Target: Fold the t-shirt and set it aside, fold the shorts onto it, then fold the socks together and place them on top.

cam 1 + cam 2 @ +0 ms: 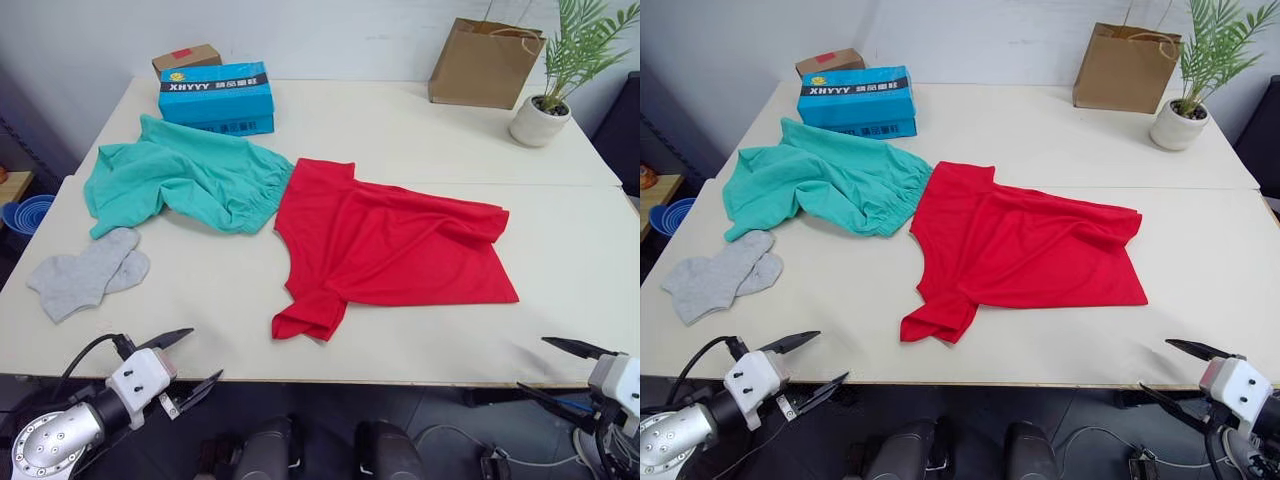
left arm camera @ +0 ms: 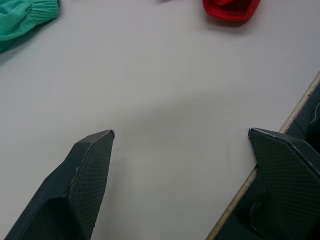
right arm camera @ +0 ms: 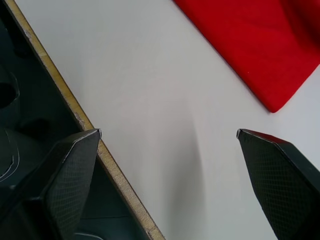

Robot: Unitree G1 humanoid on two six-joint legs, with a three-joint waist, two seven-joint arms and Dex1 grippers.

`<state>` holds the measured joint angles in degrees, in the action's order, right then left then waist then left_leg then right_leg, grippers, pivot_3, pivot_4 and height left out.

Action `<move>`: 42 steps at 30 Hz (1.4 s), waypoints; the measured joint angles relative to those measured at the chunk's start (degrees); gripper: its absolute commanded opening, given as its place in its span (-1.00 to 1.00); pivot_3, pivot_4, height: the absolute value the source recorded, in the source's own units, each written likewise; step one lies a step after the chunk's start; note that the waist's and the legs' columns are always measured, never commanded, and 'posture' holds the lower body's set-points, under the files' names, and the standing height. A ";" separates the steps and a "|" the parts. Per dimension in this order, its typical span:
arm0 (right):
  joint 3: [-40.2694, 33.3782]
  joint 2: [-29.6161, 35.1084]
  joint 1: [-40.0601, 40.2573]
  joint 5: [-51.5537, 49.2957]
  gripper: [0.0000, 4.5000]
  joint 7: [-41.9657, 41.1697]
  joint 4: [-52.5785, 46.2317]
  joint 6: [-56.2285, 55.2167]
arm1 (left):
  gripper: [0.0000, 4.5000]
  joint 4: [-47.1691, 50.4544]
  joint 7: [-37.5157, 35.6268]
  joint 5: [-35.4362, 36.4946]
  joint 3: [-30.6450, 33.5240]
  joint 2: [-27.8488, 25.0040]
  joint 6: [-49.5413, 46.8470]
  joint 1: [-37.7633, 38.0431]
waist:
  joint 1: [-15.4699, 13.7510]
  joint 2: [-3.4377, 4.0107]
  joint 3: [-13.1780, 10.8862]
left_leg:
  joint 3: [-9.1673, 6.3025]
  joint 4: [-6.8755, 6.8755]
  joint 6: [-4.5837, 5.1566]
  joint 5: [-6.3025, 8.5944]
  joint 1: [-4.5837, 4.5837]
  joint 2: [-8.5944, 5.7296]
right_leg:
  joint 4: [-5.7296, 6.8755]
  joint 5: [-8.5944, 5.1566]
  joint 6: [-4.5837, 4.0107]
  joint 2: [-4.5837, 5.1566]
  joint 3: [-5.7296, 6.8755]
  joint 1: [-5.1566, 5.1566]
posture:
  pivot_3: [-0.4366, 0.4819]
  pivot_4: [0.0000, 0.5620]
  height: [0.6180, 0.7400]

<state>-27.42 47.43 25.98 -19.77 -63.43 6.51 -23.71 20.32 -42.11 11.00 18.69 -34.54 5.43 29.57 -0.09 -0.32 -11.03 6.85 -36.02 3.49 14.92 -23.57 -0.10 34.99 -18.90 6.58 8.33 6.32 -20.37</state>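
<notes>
The red t-shirt (image 1: 385,245) lies spread and rumpled in the middle of the table, one sleeve bunched toward the front edge. Touching its left side, the teal-green shorts (image 1: 185,180) lie crumpled. The grey socks (image 1: 88,272) rest side by side at the front left. My left gripper (image 1: 186,358) hangs open at the table's front edge, below the socks and apart from them. My right gripper (image 1: 552,366) is open too, at the front right edge, short of the t-shirt's hem. In the right wrist view the t-shirt's corner (image 3: 265,50) shows beyond the open fingers.
A blue carton (image 1: 217,97) and a small brown box (image 1: 186,58) stand behind the shorts. A brown paper bag (image 1: 485,63) and a potted plant (image 1: 555,75) sit at the back right. A blue bowl (image 1: 27,212) lies off the table's left side.
</notes>
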 measured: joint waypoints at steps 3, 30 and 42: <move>0.01 0.00 -1.10 -0.02 0.97 -0.38 -0.65 0.26 | 1.00 2.61 -1.27 1.00 -0.05 -2.41 -5.23 1.44 | 0.06 0.01 0.00 | 0.00 0.02 0.00 0.01 0.08 0.01 | -0.02 -0.02 -0.03 0.00 -0.03 0.05 | -0.05 -0.47 1.00; 4.54 1.66 -15.83 -3.63 0.97 0.92 -6.47 15.55 | 1.00 -7.43 -10.22 5.06 -29.27 -3.44 -22.40 -44.90 | -1.18 0.24 0.03 | 0.08 -0.09 -0.18 -0.27 0.31 0.04 | 0.13 0.02 0.06 -0.20 -0.02 0.32 | -0.05 -0.47 1.00; 3.94 0.22 -13.04 -3.63 1.00 2.61 -7.07 15.76 | 0.30 -16.57 -9.28 -2.25 -31.11 2.34 -12.92 -47.27 | -1.32 0.24 0.02 | 0.05 -0.13 -0.20 -0.21 0.29 0.01 | 0.13 0.05 0.12 -0.15 0.02 0.34 | -0.05 -0.47 1.00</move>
<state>-23.47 47.65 12.94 -23.40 -60.82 -0.56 -7.95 3.75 -51.40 8.75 -12.42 -32.20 -7.49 -17.71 -1.41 -0.09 -11.01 6.90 -36.14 3.29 14.72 -23.28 -0.09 35.12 -18.85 6.70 8.18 6.34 -20.03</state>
